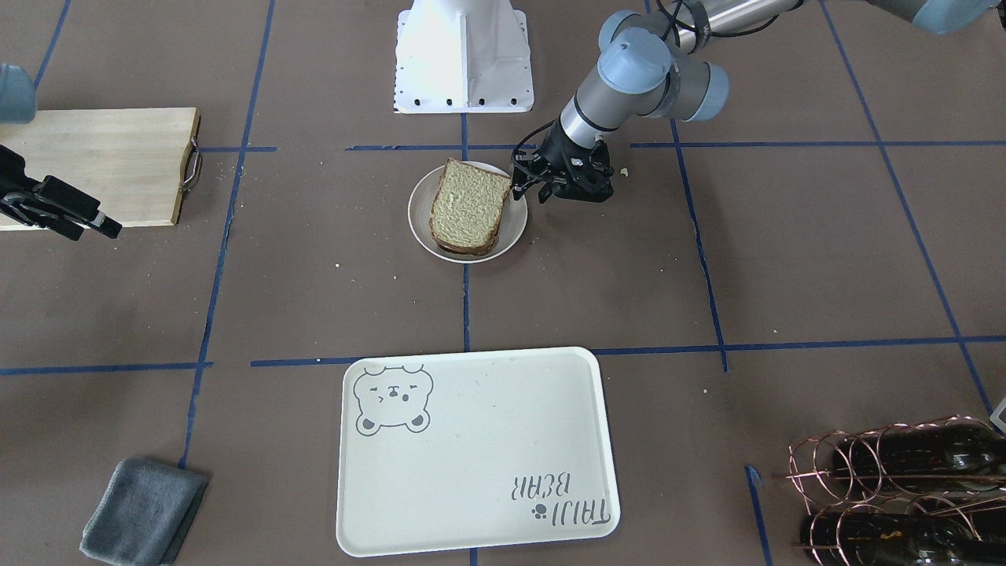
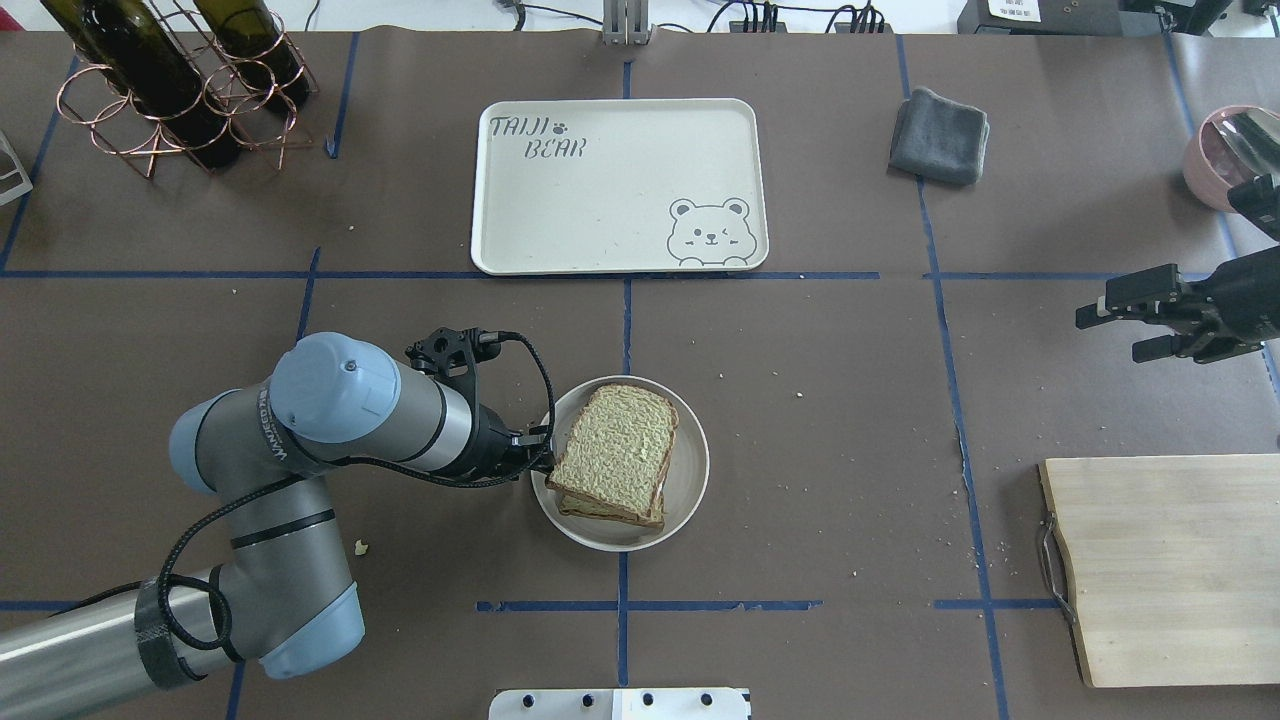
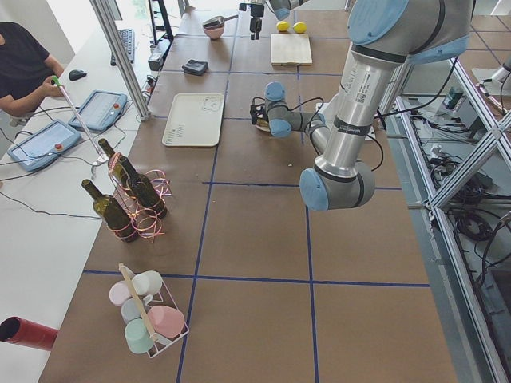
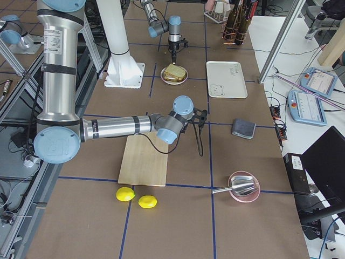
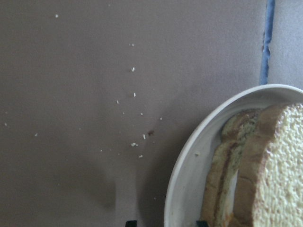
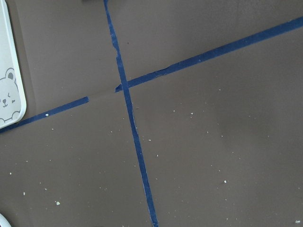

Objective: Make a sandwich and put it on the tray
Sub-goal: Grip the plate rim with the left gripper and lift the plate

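The sandwich [image 2: 617, 455] is two tan bread slices stacked on a small round white plate [image 2: 690, 480], with a strip of white egg [image 5: 231, 191] showing between them. My left gripper [image 2: 540, 455] is low at the plate's left rim, closing, with one finger on each side of the rim [image 5: 166, 208]. It also shows in the front view [image 1: 528, 191]. The white bear tray [image 2: 600, 200] lies empty beyond the plate. My right gripper [image 2: 1112, 333] is open and empty, above the table far to the right.
A pale wooden cutting board [image 2: 1170, 570] lies at the right front. A grey cloth [image 2: 940, 135] lies right of the tray. Wine bottles in a copper rack [image 2: 170, 90] stand at the far left. A pink bowl [image 2: 1225, 150] is at the far right. Crumbs dot the table.
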Robot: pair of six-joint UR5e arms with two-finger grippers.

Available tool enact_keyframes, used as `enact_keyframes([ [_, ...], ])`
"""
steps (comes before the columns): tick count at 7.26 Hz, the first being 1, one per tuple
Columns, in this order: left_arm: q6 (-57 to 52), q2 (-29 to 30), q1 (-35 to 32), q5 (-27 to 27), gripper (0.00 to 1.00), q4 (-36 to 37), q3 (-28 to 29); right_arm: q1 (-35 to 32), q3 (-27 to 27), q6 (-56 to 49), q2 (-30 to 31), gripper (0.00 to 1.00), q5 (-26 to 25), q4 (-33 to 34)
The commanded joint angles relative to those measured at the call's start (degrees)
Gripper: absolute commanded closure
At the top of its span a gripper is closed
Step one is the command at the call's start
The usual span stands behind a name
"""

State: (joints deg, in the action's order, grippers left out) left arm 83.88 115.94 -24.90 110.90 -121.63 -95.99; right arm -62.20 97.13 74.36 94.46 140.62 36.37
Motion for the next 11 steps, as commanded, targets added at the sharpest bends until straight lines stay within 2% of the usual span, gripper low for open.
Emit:
enact_keyframes([
  [1,-0.03,1.47,0.03,-0.50,0.57,-0.18,1.93,0.06,-0.01,0.00,0.28,0.00,0.00,-0.07],
  [2,-0.03,2.79,0.03,-0.51,0.59,-0.27,3.86,0.06,-0.01,0.00,0.28,0.00,0.00,-0.07],
  [3,-0.03,2.80,0.03,-0.42,0.68,-0.36,3.88,0.06,-0.01,0.00,0.28,0.00,0.00,-0.07],
  [4,-0.03,2.80,0.03,-0.42,0.91,-0.45,3.88,0.06,-0.01,0.00,0.28,0.00,0.00,-0.07],
  [5,0.14,2.80,-0.15,-0.33,1.00,-0.54,3.27,0.06,-0.01,0.00,0.28,0.00,0.00,-0.07],
  [6,0.32,2.80,-0.50,-0.33,1.00,-0.80,2.22,0.06,-0.01,0.00,0.37,0.00,0.00,-0.07],
  [7,5.80,2.80,-0.85,-0.33,1.00,-1.93,0.73,0.06,-0.09,0.00,0.37,0.00,0.00,-0.07],
  [9,23.36,2.97,-0.94,-0.77,1.00,-7.55,0.63,0.06,-0.18,0.00,0.81,0.00,0.00,-0.24],
  [11,37.42,8.31,-0.85,-10.65,1.00,-6.96,3.25,-0.02,-0.01,0.00,0.99,0.00,0.00,-0.42],
])
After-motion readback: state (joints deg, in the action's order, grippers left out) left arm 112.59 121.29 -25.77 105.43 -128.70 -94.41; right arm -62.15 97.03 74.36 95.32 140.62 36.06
